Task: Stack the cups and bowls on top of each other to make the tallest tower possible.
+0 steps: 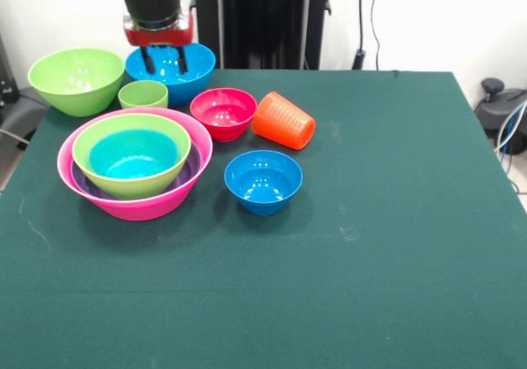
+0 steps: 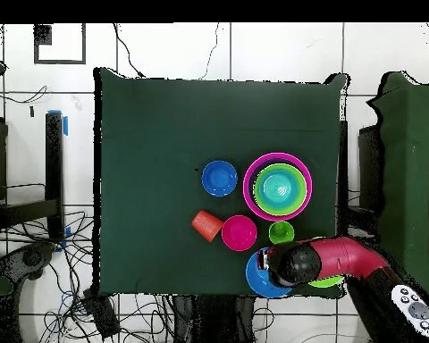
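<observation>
My gripper hangs open and empty over the large blue bowl at the far left, its two dark fingers apart just above the bowl's inside. The huge pink bowl holds a nest: the purple bowl, a lime-green bowl and the teal bowl. The other lime-green bowl stands alone at far left. The short lime-green cup is upright. The small red bowl and small blue bowl stand alone. The orange cup lies on its side.
In the overhead view my arm reaches over the table's edge and covers most of the lone lime-green bowl and part of the large blue bowl. The green cloth table stretches to the right.
</observation>
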Tool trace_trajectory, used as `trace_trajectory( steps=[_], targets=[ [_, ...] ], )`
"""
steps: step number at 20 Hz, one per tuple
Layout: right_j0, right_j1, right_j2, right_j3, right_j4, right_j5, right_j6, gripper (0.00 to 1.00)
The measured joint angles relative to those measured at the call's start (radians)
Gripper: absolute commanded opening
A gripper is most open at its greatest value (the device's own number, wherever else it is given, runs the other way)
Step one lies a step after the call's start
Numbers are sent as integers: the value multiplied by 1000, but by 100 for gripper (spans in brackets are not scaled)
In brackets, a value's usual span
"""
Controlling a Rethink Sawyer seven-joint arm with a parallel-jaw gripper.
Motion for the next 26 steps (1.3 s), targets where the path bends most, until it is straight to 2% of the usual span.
trace_trajectory(
  steps=[14, 26],
  targets=[
    [27, 97, 0, 0, 5, -29, 0, 100],
    [27, 86, 10, 0, 29, -29, 0, 100]
  ],
)
